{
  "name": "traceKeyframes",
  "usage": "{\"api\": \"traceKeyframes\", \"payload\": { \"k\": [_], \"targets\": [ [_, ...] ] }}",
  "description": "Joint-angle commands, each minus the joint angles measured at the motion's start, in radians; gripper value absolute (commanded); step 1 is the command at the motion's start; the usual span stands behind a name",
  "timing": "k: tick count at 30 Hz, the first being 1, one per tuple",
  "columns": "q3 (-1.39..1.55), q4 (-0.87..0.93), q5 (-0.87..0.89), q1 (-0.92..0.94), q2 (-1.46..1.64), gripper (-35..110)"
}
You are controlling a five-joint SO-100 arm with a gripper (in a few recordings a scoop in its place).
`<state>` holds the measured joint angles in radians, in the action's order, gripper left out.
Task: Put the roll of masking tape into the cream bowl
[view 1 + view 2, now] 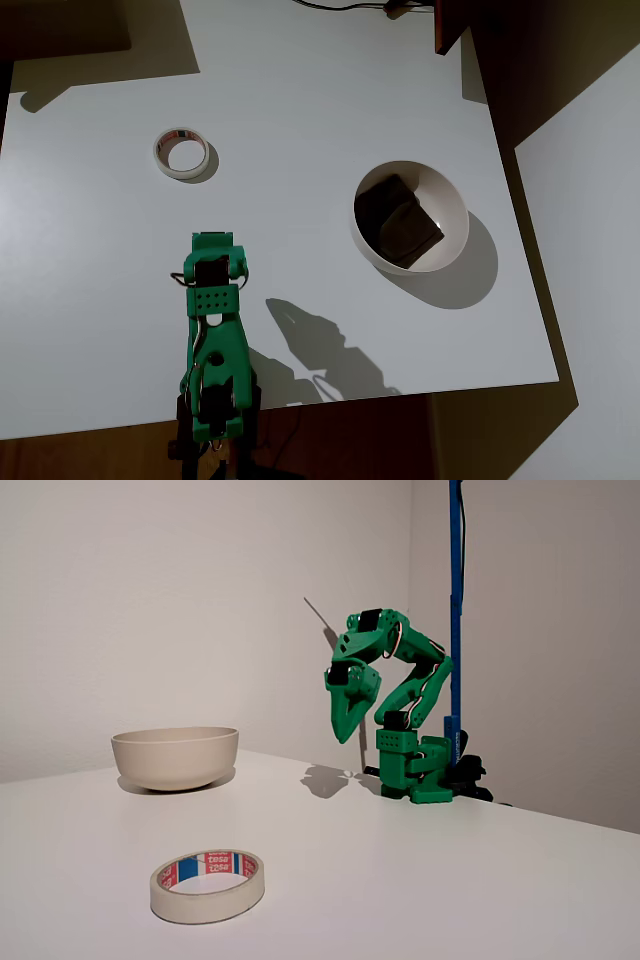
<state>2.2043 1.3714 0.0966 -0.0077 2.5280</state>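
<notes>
a dark cloth lies in the cream bowl (pixel 452 200); roll of masking tape (pixel 182 153) lies apart, hand (pixel 345 730) narrow.

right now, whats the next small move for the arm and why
Probably reach forward and lower the gripper toward the roll of masking tape. The tape lies flat on the table, untouched and well apart from the cream bowl, and the gripper hangs above the table holding nothing.
</notes>
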Motion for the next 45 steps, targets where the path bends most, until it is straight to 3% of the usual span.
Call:
{"api": "traceKeyframes", "payload": {
  "k": [1,33,45],
  "targets": [
    [-0.256,0.069,0.02,-0.035,-0.114,-8],
    [-1.655,0.388,-0.012,-0.015,-1.376,-8],
    [-1.747,0.129,-0.017,0.003,-1.456,-8]
  ]
}}
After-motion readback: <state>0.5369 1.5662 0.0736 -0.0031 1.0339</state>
